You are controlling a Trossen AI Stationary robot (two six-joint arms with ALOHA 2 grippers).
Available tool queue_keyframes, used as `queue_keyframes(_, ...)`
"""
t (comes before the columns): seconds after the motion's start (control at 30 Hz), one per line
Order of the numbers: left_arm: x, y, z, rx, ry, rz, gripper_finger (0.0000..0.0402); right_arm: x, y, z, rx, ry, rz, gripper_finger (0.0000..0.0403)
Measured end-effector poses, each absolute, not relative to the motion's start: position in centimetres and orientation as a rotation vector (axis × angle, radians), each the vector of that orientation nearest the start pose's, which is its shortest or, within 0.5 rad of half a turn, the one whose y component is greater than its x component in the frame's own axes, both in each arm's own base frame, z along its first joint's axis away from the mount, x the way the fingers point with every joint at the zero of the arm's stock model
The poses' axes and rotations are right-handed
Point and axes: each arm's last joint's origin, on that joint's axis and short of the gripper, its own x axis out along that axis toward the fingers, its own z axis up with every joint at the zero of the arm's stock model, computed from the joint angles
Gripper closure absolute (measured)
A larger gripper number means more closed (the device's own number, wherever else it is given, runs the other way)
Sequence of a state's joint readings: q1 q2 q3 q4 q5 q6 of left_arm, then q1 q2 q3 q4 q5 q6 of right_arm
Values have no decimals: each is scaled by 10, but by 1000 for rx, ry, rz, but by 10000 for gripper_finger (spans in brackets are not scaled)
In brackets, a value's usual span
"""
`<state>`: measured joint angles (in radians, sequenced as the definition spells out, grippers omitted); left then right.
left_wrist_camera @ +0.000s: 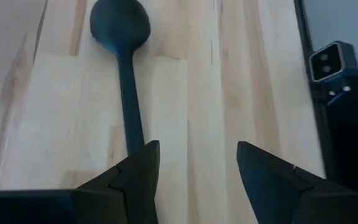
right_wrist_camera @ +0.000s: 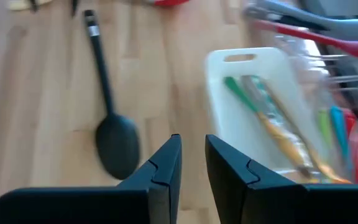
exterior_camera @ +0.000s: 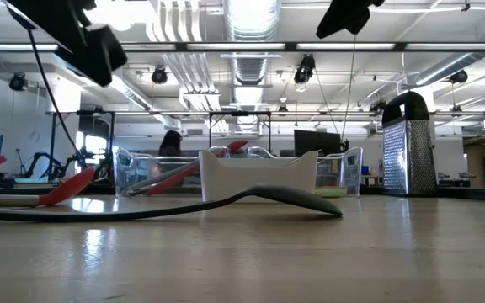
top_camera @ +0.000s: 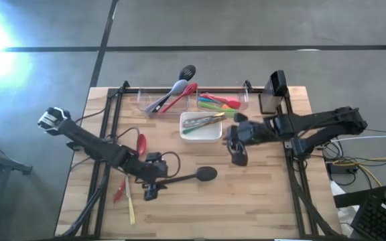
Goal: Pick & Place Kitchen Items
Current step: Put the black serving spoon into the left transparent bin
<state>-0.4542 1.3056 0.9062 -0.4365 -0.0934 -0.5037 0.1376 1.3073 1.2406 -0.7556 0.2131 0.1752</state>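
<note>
High view: wooden table [top_camera: 260,201] with both arms over it. Left gripper [top_camera: 151,192] at about 7 o'clock of table centre, fingers about half open and empty, set at the handle end of a black spoon [top_camera: 191,177] lying flat, bowl pointing toward 3 o'clock. In the left wrist view, same black spoon [left_wrist_camera: 124,68] running away from the fingers [left_wrist_camera: 138,174], handle passing just beside one of them, not clamped.

Right gripper [top_camera: 237,152] at roughly 3 o'clock of centre, just beside the white square dish [top_camera: 214,131]; fingers [right_wrist_camera: 166,165] nearly together with a narrow gap, nothing seen between them.

Inside the dish, green and yellow utensils [top_camera: 204,122]. At 12 o'clock, two clear bins: one [top_camera: 143,100] holding grey, black and red utensils [top_camera: 177,94] that stick out over the rim, the other [top_camera: 245,94] holding brightly coloured utensils [top_camera: 218,102]. Red spoon [top_camera: 141,143] on the table at 9 o'clock, near the left arm; a red utensil [top_camera: 119,191] and a yellow one [top_camera: 131,209] at 8 o'clock. Metal grater [top_camera: 275,86] standing at 2 o'clock.

Low view: black spoon [exterior_camera: 226,202] lying across the tabletop before the dish [exterior_camera: 259,172]; grater [exterior_camera: 406,145] upright.
</note>
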Motion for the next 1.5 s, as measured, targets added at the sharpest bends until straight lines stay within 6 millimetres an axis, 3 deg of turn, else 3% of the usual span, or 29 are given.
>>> queue_keyframes(0.13, 223, -114, 257, -317, 874, -86, 184, 272, 51, 322, 36, 784, -89, 338)
queue_keyframes(0.27, 205, -117, 264, -414, 850, 65, 184, 283, 71, 310, 45, 798, -52, 338)
queue_keyframes(0.53, 177, -149, 272, -582, 936, 139, 184, 301, 96, 277, -52, 876, -75, 339)
queue_keyframes(0.77, 163, -184, 262, -267, 1117, -106, 184, 311, 98, 258, -134, 928, -77, 327)
queue_keyframes(0.97, 163, -191, 244, -6, 1210, -256, 184, 316, 95, 263, -142, 883, -103, 323)
queue_keyframes(1.3, 160, -192, 225, 163, 1382, -300, 183, 313, 94, 271, -106, 856, -110, 339)
queue_keyframes(1.5, 158, -188, 230, 121, 1363, -257, 183, 316, 96, 270, -43, 840, -101, 331)
